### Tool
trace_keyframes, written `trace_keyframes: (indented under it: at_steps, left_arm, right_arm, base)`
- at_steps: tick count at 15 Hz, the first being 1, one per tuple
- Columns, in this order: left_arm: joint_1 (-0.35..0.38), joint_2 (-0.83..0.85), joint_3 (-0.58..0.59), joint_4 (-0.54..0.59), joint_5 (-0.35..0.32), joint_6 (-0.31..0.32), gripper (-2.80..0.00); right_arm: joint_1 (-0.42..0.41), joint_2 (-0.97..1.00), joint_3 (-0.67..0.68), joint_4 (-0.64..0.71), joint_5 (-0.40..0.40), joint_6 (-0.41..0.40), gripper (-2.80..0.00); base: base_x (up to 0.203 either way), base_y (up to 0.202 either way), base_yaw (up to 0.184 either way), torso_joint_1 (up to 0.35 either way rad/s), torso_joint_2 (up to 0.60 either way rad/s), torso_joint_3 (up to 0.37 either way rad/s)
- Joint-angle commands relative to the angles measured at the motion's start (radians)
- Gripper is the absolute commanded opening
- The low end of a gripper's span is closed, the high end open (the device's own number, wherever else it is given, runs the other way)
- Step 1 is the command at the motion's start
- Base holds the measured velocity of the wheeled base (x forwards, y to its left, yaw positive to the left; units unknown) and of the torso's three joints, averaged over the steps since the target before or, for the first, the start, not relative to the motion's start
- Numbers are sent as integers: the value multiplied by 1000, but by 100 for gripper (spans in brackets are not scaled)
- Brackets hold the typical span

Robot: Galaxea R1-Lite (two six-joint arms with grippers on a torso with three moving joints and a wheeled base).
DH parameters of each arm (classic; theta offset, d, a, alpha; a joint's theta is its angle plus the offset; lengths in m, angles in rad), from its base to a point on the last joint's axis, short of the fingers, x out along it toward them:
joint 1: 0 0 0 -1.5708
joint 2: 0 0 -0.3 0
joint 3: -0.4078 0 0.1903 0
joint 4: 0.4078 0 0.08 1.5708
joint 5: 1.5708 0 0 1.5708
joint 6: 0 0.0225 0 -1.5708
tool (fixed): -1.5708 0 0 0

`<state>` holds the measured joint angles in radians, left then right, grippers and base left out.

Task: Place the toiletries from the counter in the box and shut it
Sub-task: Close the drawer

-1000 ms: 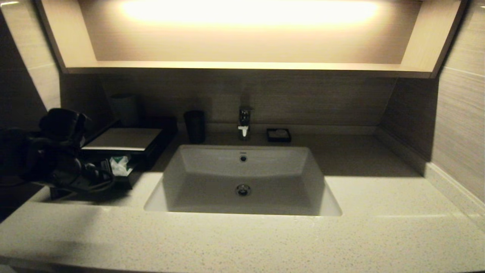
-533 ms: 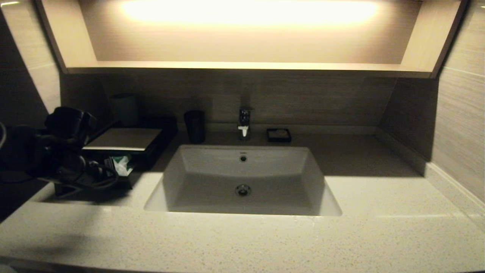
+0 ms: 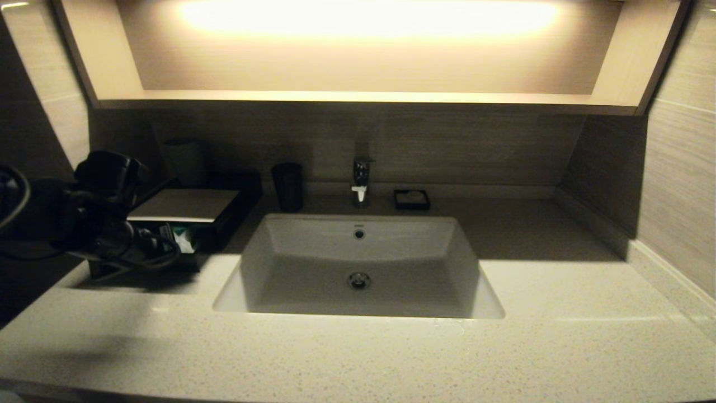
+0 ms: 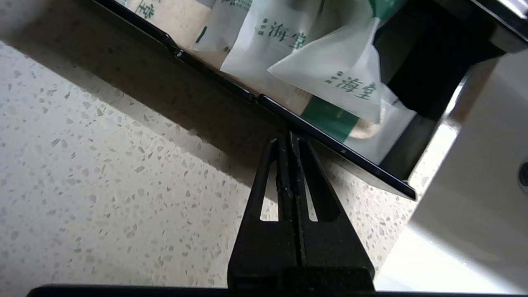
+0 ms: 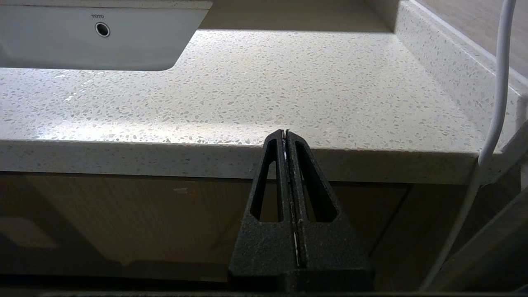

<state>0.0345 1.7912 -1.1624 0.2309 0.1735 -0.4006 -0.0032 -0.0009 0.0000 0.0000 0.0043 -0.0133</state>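
Observation:
The black box (image 3: 182, 205) with a pale top panel stands at the back left of the counter (image 3: 358, 358). Its pull-out tray (image 4: 214, 77) holds several white packets with green labels (image 4: 288, 49), which also show in the head view (image 3: 183, 239). My left gripper (image 4: 289, 136) is shut and empty, its tips against the tray's thin black front wall, low over the speckled counter (image 4: 103, 165). My left arm (image 3: 100, 224) hides most of the tray in the head view. My right gripper (image 5: 286, 133) is shut and empty, parked just in front of and above the counter's front edge (image 5: 165, 154).
The white sink (image 3: 358, 263) lies to the right of the box. A black cup (image 3: 287, 186), the faucet (image 3: 361, 182) and a small black soap dish (image 3: 411, 199) stand behind it. A grey tumbler (image 3: 184, 159) stands behind the box. A white cable (image 5: 497, 82) hangs by the right gripper.
My left arm has moved away from me toward the box, and the tray has slid further in. Less of the packets shows in the head view. The right arm has not moved.

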Motion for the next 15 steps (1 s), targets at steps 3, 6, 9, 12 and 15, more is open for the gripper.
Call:
trace_keyframes:
  at_steps: [3, 6, 9, 12, 15]
  left_arm:
    - [-5, 52, -24, 1, 0, -6, -280]
    - [-7, 65, -54, 1, 0, -9, -280]
    - [-9, 72, -75, 1, 0, -9, -280]
    - [-11, 88, -93, 1, 0, -9, -280]
    - [-11, 93, -118, 2, -2, -9, -280]
  right_arm:
    - [0, 1, 2, 0, 0, -1, -280]
    - [0, 1, 2, 0, 0, -1, -280]
    - [0, 0, 2, 0, 0, -1, -280]
    - [0, -1, 2, 0, 0, -1, -280]
    - [0, 1, 2, 0, 0, -1, -280]
  base:
    - [0, 0, 0, 0, 0, 0]
    - [0, 0, 0, 0, 0, 0]
    - [0, 0, 0, 0, 0, 0]
    - [0, 0, 0, 0, 0, 0]
    - [0, 0, 0, 0, 0, 0]
